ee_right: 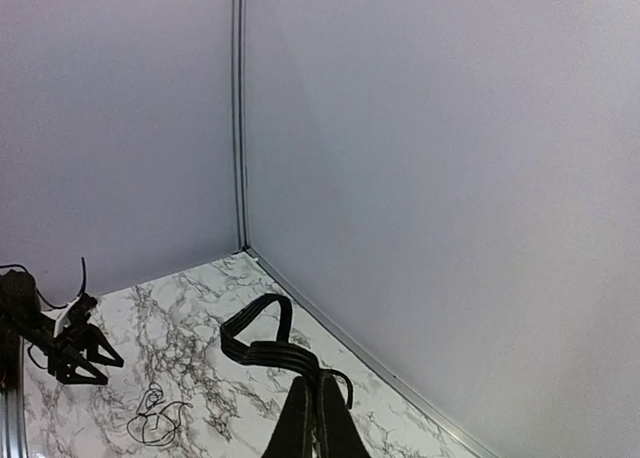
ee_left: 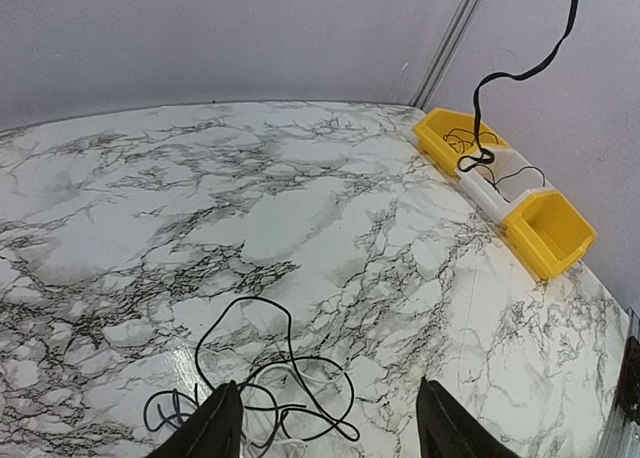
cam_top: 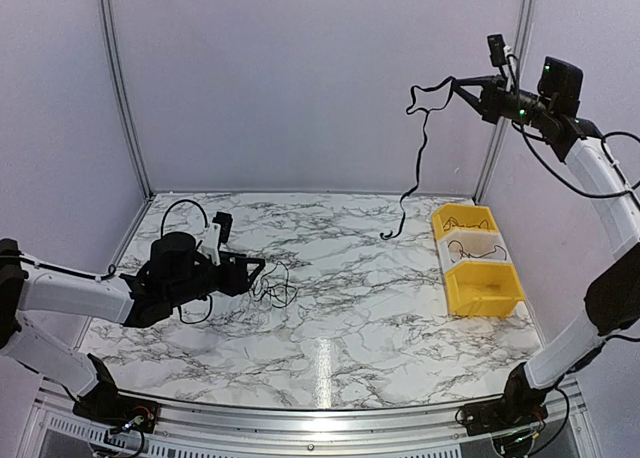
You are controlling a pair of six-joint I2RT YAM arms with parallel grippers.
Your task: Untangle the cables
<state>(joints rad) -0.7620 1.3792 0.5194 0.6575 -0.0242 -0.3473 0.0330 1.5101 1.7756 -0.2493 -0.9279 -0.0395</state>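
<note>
Two bins hold thin black wire (ee_left: pixel 462 138): the far yellow plastic bin (cam_top: pixel 441 216) and the pale middle bin (cam_top: pixel 452 244). Right fingers (ee_right: pixel 295 428) clench a dangling black cable (ee_right: pixel 265 352); left fingers (ee_left: pixel 215 428) spread apart.

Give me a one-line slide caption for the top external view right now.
Right claw holds one black cable high over the marble table; left claw, open, sits low at the small tangle.
</note>
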